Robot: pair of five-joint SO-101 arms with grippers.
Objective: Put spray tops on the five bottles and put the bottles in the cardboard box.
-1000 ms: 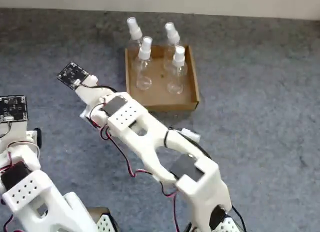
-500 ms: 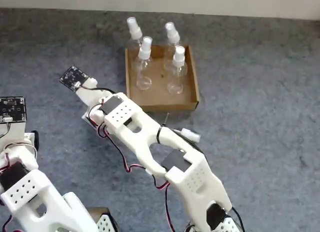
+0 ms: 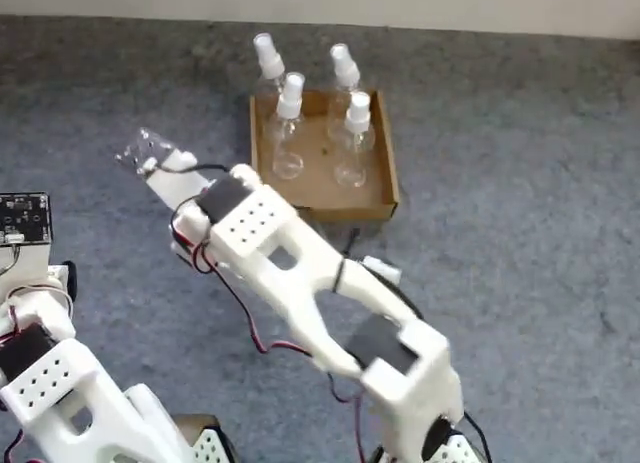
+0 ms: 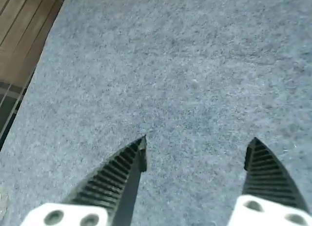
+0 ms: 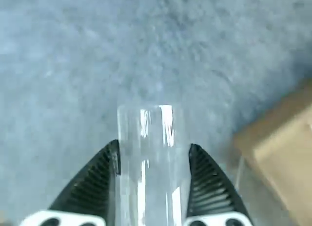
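Note:
My right gripper [image 5: 153,153] is shut on a clear bottle [image 5: 146,148] with no spray top, held above the grey carpet just left of the cardboard box [image 3: 390,188]. The box's corner [image 5: 282,153] lies close beside the bottle. Two capped bottles [image 3: 288,133] [image 3: 353,143] stand in the box, and two more [image 3: 266,65] [image 3: 343,71] stand at its far edge. A small white spray top [image 3: 383,270] lies on the carpet beside the right arm [image 3: 300,273]. My left gripper [image 4: 192,148] is open over bare carpet at the near left.
The left arm's base [image 3: 60,383] fills the near-left corner. Red and black cables [image 3: 250,323] hang under the right arm. A wooden floor [image 4: 24,30] starts at the carpet's left edge. A pale wall [image 3: 400,3] runs behind the box.
The right arm has risen, lifting its wrist and the clear bottle slightly up and back. The left arm has stayed still.

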